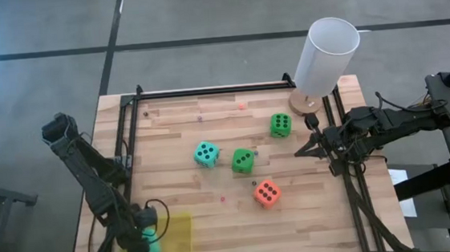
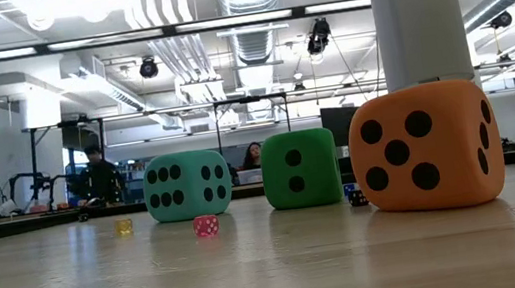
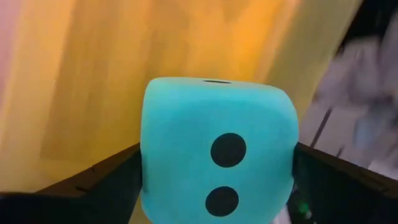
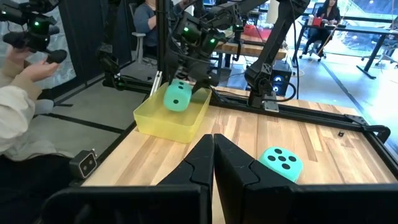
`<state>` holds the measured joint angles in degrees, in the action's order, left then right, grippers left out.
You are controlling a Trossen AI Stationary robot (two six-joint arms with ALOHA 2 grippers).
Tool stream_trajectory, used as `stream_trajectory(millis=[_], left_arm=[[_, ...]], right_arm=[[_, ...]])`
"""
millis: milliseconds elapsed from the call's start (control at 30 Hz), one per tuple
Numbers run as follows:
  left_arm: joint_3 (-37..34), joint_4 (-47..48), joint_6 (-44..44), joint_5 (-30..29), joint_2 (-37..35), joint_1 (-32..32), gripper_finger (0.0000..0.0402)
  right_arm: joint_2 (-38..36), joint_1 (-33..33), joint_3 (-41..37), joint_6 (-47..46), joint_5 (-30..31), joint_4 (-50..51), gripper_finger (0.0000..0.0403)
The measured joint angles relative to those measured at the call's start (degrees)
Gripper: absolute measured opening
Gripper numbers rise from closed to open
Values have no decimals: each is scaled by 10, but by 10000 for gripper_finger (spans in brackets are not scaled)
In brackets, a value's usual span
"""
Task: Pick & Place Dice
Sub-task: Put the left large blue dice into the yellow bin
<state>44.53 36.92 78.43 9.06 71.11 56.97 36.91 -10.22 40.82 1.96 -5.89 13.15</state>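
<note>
Though soft, the teal die (image 3: 217,162) shows two pips.

The teal die (image 3: 217,174) hides the left hand's (image 3: 214,186) fingertips.

a white cylinder (image 1: 326,55) stands at the wooden table's (image 1: 216,223) far right corner; yellow bin (image 1: 178,241) near left

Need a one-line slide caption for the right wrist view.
Left tool holds a teal die over the yellow bin; another teal die sits on the table.
</note>
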Motion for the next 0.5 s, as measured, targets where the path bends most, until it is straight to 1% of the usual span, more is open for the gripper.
stream_trajectory(millis=[67, 167, 367, 500], left_arm=[[0, 3, -43, 11, 0, 1, 384], [0, 4, -74, 15, 0, 3, 392], [0, 10, -77, 17, 0, 8, 399], [0, 13, -46, 17, 0, 10, 399]], right_arm=[[0, 0, 0, 0, 0, 0, 8], [0, 0, 0, 0, 0, 0, 8], [0, 0, 0, 0, 0, 0, 8], [0, 0, 0, 0, 0, 0, 8]])
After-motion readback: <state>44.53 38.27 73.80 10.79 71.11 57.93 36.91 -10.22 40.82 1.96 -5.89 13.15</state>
